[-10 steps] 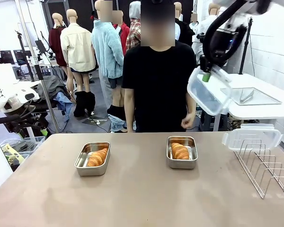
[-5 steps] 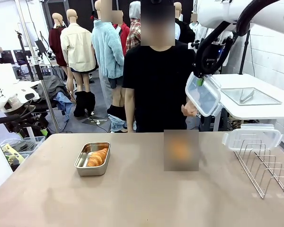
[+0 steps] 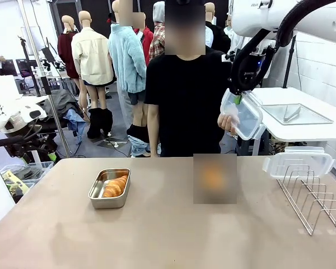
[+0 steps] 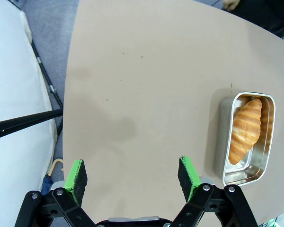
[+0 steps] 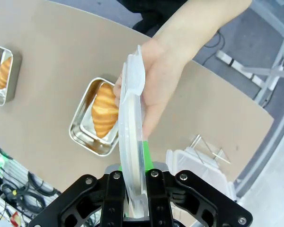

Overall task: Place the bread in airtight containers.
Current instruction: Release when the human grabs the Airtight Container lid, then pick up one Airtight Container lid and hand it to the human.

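A steel tin (image 3: 109, 188) with a croissant (image 3: 115, 186) lies left of the table's middle; the left wrist view has this tin (image 4: 246, 139) and croissant (image 4: 244, 130) at its right. My left gripper (image 4: 132, 172) hangs open above bare table. A second tin (image 5: 93, 125) holds a croissant (image 5: 104, 112) in the right wrist view; a blurred patch covers that spot in the front view. High over the far right, my right gripper (image 3: 236, 98) is shut on a clear lid (image 3: 243, 114), edge-on as lid (image 5: 131, 118). The person's hand (image 5: 158, 80) grips the lid too.
A wire rack (image 3: 316, 196) stands at the table's right with another clear lid (image 3: 298, 163) leaning on its far end. The person stands at the far edge. A white side table with a flat steel tray (image 3: 295, 114) is behind on the right.
My right gripper carried the lid left and lower toward the person. The person's hand rose from the table edge and took hold of the lid.
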Controlling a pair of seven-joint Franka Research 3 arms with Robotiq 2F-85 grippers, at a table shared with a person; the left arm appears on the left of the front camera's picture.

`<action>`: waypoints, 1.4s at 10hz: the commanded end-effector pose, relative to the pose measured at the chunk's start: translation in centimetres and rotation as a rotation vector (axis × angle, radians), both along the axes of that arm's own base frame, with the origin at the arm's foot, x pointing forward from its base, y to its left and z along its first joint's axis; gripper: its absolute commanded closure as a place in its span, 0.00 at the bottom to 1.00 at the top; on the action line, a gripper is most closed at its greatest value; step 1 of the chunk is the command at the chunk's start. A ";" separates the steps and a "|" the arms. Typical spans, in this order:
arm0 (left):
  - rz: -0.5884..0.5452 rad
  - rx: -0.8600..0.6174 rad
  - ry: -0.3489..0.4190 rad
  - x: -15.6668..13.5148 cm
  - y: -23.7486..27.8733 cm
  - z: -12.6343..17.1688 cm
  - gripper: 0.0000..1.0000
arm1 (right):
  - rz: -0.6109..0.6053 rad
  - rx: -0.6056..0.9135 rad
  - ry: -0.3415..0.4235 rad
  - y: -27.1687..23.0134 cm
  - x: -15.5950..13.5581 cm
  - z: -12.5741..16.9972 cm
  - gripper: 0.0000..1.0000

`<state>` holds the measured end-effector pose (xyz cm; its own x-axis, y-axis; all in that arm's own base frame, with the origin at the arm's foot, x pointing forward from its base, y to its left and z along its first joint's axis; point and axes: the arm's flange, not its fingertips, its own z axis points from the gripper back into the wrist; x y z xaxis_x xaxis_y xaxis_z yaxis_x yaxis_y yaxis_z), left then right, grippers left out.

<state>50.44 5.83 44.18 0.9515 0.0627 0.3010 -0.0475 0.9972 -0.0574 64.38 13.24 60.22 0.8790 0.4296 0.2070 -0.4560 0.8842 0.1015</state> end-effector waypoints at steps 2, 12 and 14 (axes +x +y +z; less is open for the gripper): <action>0.018 0.017 0.012 0.0 0.0 0.2 0.00 | -0.009 0.017 -0.007 0.0 -0.1 0.2 1.00; 0.018 0.017 0.012 0.0 0.0 0.2 0.00 | 0.012 -0.012 -0.008 0.4 -0.3 0.3 0.81; 0.018 0.017 0.012 0.0 0.0 0.2 0.00 | 0.032 -0.033 -0.006 1.1 -0.3 0.9 0.42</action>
<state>50.44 5.83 44.18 0.9516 0.0627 0.3010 -0.0475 0.9972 -0.0574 64.20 14.05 60.37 0.8712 0.4433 0.2110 -0.4696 0.8778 0.0947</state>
